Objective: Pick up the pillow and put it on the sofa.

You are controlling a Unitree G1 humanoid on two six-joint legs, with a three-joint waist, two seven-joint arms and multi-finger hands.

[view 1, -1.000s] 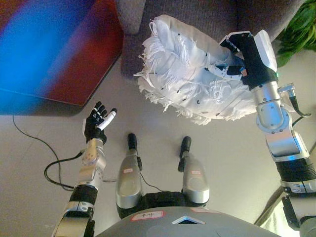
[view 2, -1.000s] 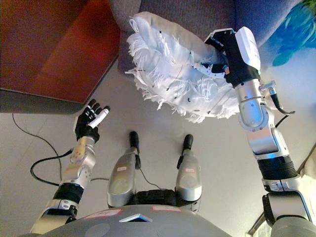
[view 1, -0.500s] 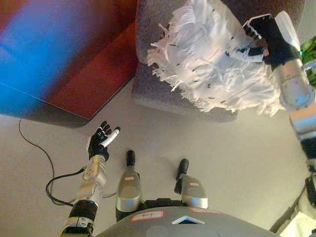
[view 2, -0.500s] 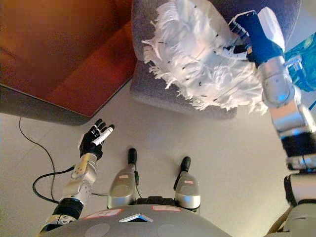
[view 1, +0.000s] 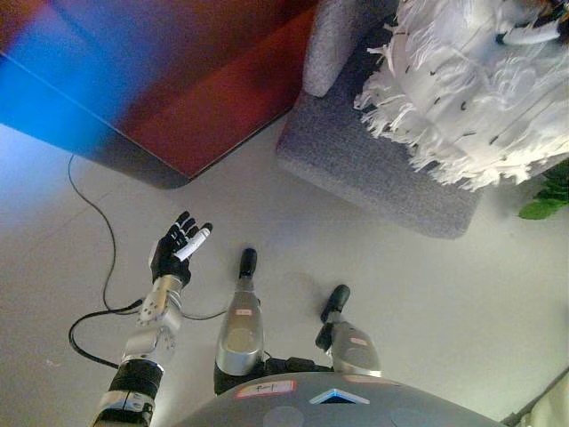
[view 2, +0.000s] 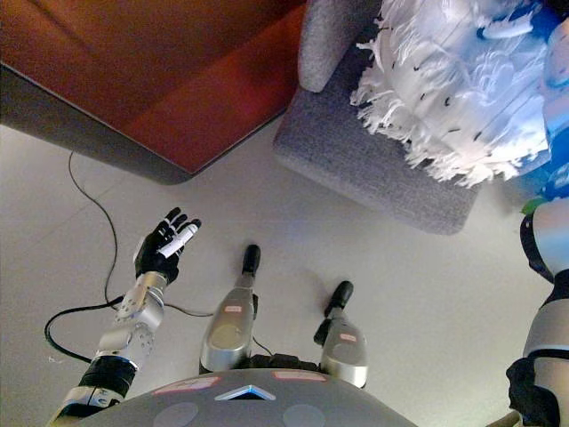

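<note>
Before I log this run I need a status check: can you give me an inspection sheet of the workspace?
Surface: pale floor, bare where seen but for a cable.
Job's things: white fringed pillow over the grey sofa seat; whether it rests there cannot be told.
Clutter: nothing seen.
Hands: left hand open, idle above the floor; right hand mostly out of view at the pillow's top edge, fingers hidden.
Cables: a thin dark one on the floor at left, besides the robot's own.
Surroundings: red-brown furniture left of the sofa; green plant at right.
</note>
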